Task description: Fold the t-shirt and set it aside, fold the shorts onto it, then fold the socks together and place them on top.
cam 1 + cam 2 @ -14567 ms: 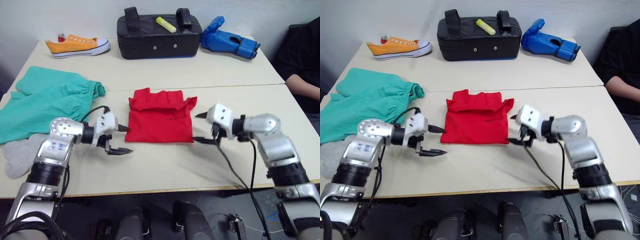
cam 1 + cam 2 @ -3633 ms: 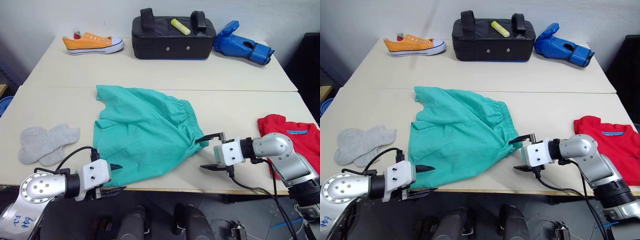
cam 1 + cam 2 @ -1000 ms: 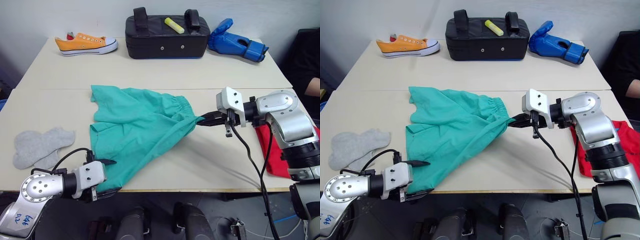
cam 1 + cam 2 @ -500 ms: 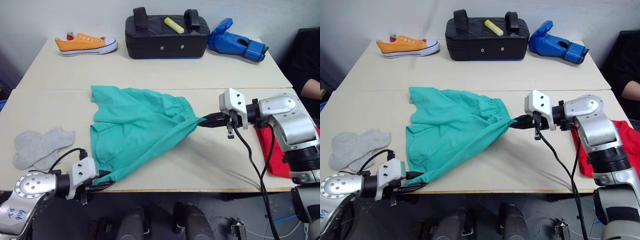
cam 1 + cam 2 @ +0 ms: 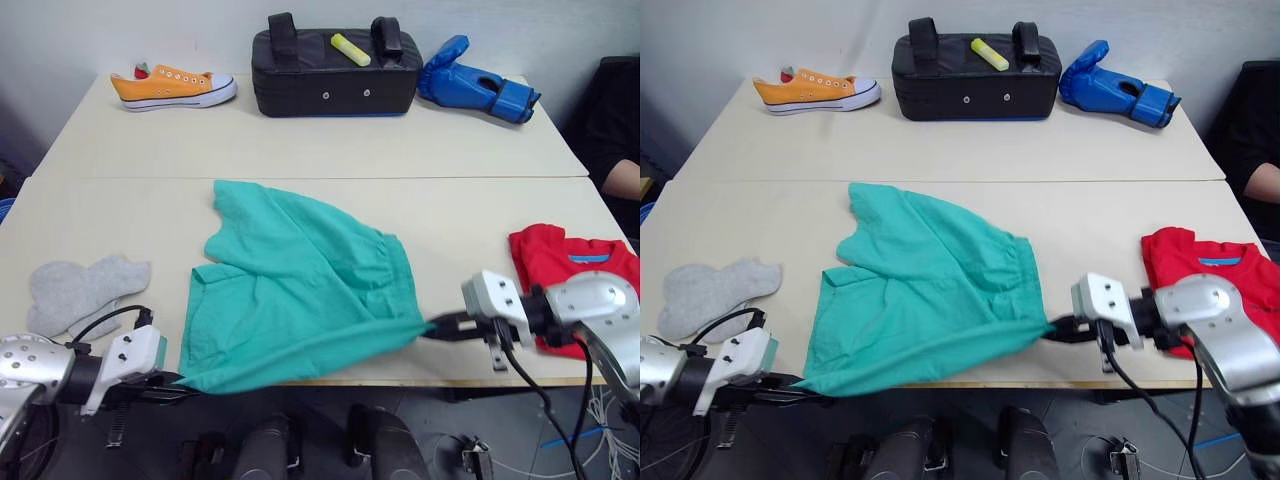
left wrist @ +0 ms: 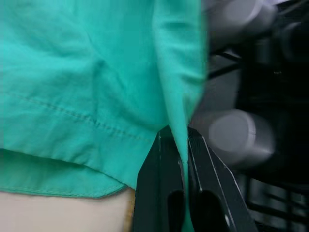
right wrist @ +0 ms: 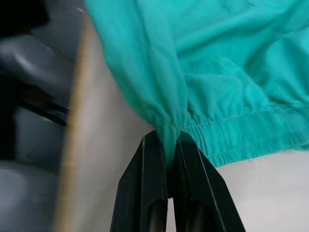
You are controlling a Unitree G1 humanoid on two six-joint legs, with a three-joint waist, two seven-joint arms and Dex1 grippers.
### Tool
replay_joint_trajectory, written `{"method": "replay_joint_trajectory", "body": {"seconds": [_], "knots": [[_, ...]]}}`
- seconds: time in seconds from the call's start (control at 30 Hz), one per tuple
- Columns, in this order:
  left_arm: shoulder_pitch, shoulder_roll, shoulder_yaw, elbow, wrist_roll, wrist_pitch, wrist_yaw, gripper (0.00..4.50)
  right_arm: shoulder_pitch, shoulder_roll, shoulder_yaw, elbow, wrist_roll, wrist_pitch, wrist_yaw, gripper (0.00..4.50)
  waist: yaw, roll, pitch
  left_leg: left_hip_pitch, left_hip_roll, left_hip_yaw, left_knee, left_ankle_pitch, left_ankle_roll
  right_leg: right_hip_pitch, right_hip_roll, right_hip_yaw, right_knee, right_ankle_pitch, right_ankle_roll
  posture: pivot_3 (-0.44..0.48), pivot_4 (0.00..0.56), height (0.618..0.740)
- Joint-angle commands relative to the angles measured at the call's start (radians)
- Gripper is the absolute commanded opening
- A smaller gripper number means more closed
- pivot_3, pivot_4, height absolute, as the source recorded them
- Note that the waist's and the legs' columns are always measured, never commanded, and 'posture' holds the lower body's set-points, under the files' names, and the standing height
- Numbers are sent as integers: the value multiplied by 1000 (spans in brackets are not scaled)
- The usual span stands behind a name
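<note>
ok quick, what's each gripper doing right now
Left gripper: shut on the shorts, at a hem corner.
Right gripper: shut on the shorts, at the waistband.

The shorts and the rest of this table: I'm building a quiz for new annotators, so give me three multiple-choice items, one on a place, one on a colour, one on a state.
1. Where does the t-shirt lie?
A. Beside the orange sneaker
B. At the table's right edge, near the right gripper
C. Under the shorts

2. What colour is the boxing glove beside the black pad?
A. Blue
B. Yellow
C. Grey

3. How are the shorts held?
A. Lying free
B. Pinched by the right gripper alone
C. Pinched at two ends, by the left gripper and the right gripper

Answers:
1 B, the red shirt sits folded at the right side, behind the right gripper's arm.
2 A, the glove at the far edge is bright blue.
3 C, both wrist views show black fingers closed on teal cloth.
</note>
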Motion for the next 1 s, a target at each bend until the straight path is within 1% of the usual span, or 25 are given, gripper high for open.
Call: {"method": "replay_joint_trajectory", "body": {"seconds": [0.03,0.07,0.1,0.13,0.17,0.2,0.23,0.27,0.3,0.33,0.37,0.4,0.43,0.47,0.5,0.57,0.63,0.7,0.73,0.8,0.83,0.87,0.93,1.0], "knots": [[-173,41,-66,95,-16,14,-67,20,-15,13,-63,-54,94,93,-67,0,-1,0,0,0,0,0,0,0,1,0,0,0,0,1,-1,0,150,740],[-338,4,-129,181,18,6,-51,20,-63,34,-58,-7,68,94,-114,0,0,0,0,0,0,0,0,0,3,0,0,0,-1,2,-2,0,150,740],[-520,-54,-181,283,57,-16,-12,20,-122,54,-57,47,27,73,-166,0,1,1,-1,1,0,0,-1,0,4,1,0,1,-2,2,-2,0,150,740],[-749,-153,-216,431,117,-86,87,20,-209,77,-58,120,-28,37,-237,0,10,2,0,2,0,0,-1,1,4,1,0,0,-2,3,-3,0,150,740],[-977,-251,-225,595,169,-163,214,20,-308,103,-70,193,-74,7,-313,0,23,-2,2,1,0,0,-1,4,5,2,0,-1,-3,5,-3,0,150,740],[-1180,-333,-206,752,205,-235,359,20,-407,128,-92,260,-107,-24,-389,0,28,-4,3,-4,-1,0,-1,11,6,-2,0,-1,-2,10,-4,0,150,740],[-1312,-382,-192,867,230,-289,449,20,-473,145,-105,305,-127,-43,-435,0,31,-9,5,-7,-1,0,-1,18,2,-4,0,-2,-3,15,-4,0,150,740],[-1466,-410,-168,999,243,-329,540,20,-567,157,-135,364,-154,-95,-502,0,27,-15,7,-9,-2,0,-1,21,0,-6,0,-2,-2,17,-4,0,150,740],[-1604,-419,-155,1118,258,-385,601,20,-655,153,-159,420,-202,-199,-562,0,25,-15,7,-21,-3,1,0,26,5,-16,0,-3,2,21,-2,0,150,740],[-1703,-421,-148,1205,268,-430,638,20,-715,143,-173,459,-243,-294,-595,0,18,-15,7,-26,-3,4,-2,27,8,-21,-1,-3,-1,22,-1,0,150,740],[-1799,-419,-133,1284,261,-459,659,20,-773,124,-189,493,-268,-373,-613,0,10,-16,7,-24,-5,7,-3,27,8,-22,-1,-2,2,22,-1,0,150,740],[-1864,-416,-123,1338,257,-484,660,20,-812,107,-199,519,-286,-433,-620,0,3,-15,7,-24,-6,13,-8,26,9,-24,2,-6,-3,22,0,0,150,740],[-1901,-412,-125,1369,256,-510,626,20,-827,84,-202,538,-296,-473,-609,0,-4,-15,7,-24,-8,15,-11,24,11,-25,2,-9,-6,19,5,0,150,740],[-1923,-407,-134,1387,260,-531,580,20,-828,66,-206,550,-297,-499,-590,0,-6,-14,6,-22,-10,17,-14,23,13,-26,2,-14,-6,17,8,0,150,740],[-1923,-403,-147,1387,261,-539,519,20,-812,49,-210,552,-290,-514,-565,0,-7,-14,6,-18,-11,18,-19,23,13,-25,1,-15,-7,16,9,0,150,740],[-1887,-391,-164,1357,251,-528,391,20,-759,22,-219,529,-262,-513,-520,0,-8,-14,6,-8,-12,18,-23,18,14,-18,1,-18,-6,13,14,0,150,740],[-1827,-372,-167,1307,235,-495,299,20,-694,9,-232,485,-229,-491,-489,0,-9,-14,6,-6,-12,18,-23,17,15,-17,1,-18,-6,11,17,0,150,740],[-1740,-346,-166,1234,215,-441,219,20,-611,3,-241,417,-182,-435,-453,0,-10,-14,7,-11,-13,19,-22,16,16,-17,1,-17,-9,10,16,0,150,740],[-1658,-323,-171,1155,198,-387,159,20,-538,0,-241,361,-154,-409,-421,0,-12,-14,8,-14,-13,19,-18,16,17,-18,1,-16,-10,9,16,0,150,740],[-1478,-276,-177,972,157,-266,68,20,-390,-7,-236,253,-107,-349,-364,0,-22,-14,8,-17,-11,18,-8,15,18,-18,0,-15,-5,9,16,0,150,740],[-1349,-235,-184,841,118,-163,13,20,-294,-6,-228,188,-78,-310,-336,0,-26,-14,8,-17,-11,17,-6,15,19,-17,0,-14,-3,9,16,0,150,740],[-1264,-207,-186,749,90,-89,-16,20,-234,-6,-225,145,-57,-282,-321,0,-29,-14,8,-16,-11,16,-3,15,19,-16,-1,-10,1,9,16,0,150,740],[-1014,-111,-184,541,31,49,-99,20,-83,2,-199,54,-26,-252,-283,0,-30,-14,9,-13,-11,16,-2,14,19,-15,-2,-3,4,9,15,0,150,740],[-803,-29,-164,392,-6,131,-154,20,14,17,-167,10,-30,-244,-271,0,-30,-14,9,-7,-10,17,-1,14,19,-11,-3,-2,5,11,13,0,150,740]]}}
